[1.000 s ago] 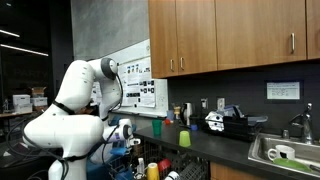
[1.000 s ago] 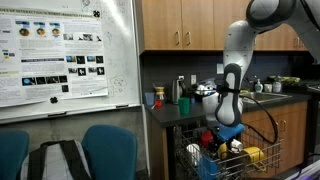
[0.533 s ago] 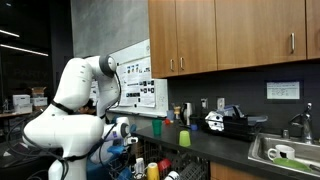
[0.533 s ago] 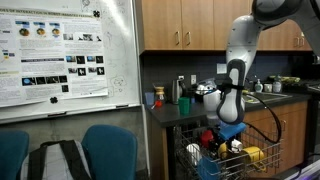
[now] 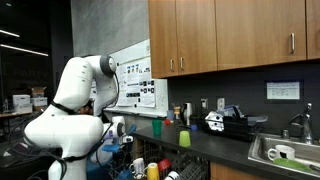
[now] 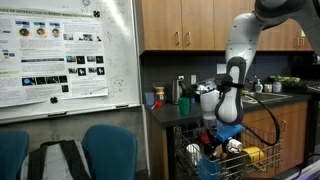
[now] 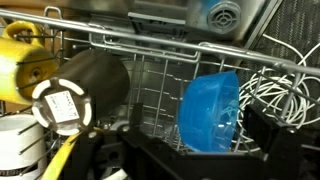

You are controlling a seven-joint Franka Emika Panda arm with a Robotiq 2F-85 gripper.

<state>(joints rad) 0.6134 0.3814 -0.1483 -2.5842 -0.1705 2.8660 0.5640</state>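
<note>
We're down low at the dish rack [image 6: 262, 138], and the arm has its gripper [image 6: 222, 140] dipped in among the wires, below the edge of the countertop [image 6: 195, 112]. In the wrist view the nearest thing to it is a blue bowl [image 7: 210, 110], standing on its edge between the tines with its open side turned to the right of the picture. One dark finger [image 7: 272, 135] sits just beside the bowl's right rim, low in the frame, and more of the dark gripper body fills the bottom edge. We can't make out whether that finger touches the bowl. The jaws are spread, since the fingertips show well apart in the wrist view.

Left of the bowl, across a bare stretch of wire, a black cup [image 7: 98, 82] lies on its side. A white label sits on its base. At the far left we have a yellow cup [image 7: 25, 60], and a white mug [image 7: 18, 148] down in the corner. On the right a tangle of white cable [image 7: 285, 88] curls up just beyond the bowl.

In an exterior view yellow ware [image 6: 250, 153] shows in the rack near the gripper, while a green canister [image 6: 184, 103] and a small blue cup [image 6: 149, 99] stand on the countertop. In an exterior view a green cup [image 5: 184, 138] stands up there too, well apart from the gripper, with the sink [image 5: 262, 152] farther along.
</note>
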